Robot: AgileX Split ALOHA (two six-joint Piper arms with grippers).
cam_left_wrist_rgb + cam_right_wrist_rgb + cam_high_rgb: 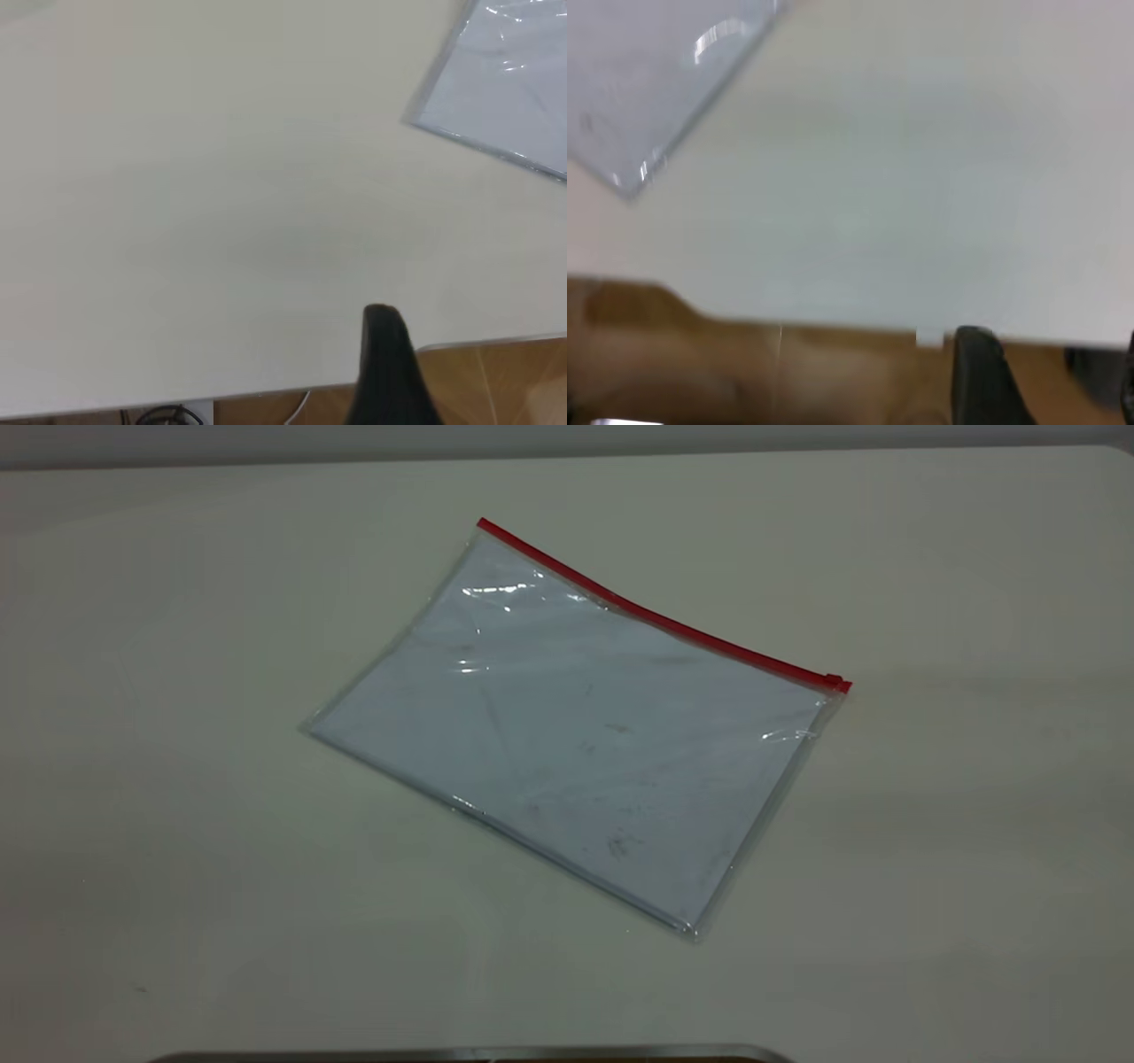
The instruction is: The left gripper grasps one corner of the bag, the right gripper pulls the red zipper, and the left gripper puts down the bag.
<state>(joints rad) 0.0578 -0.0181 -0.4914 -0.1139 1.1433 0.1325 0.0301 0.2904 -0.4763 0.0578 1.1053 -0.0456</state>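
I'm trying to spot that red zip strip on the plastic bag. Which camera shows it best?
The exterior view: the red zipper runs in full along the far long edge of the bag, with its slider at the right end. The left wrist view and the right wrist view each show only a plain clear corner of the bag, with no red at all.

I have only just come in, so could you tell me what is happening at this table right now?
Nothing is being handled yet. The bag lies flat on the table, with the red zipper along its far edge and the slider at that edge's right end. Neither arm appears in the exterior view. The left gripper and the right gripper hang near the table's edge, away from the bag, the left showing only one dark finger, the right one and a sliver of its second.
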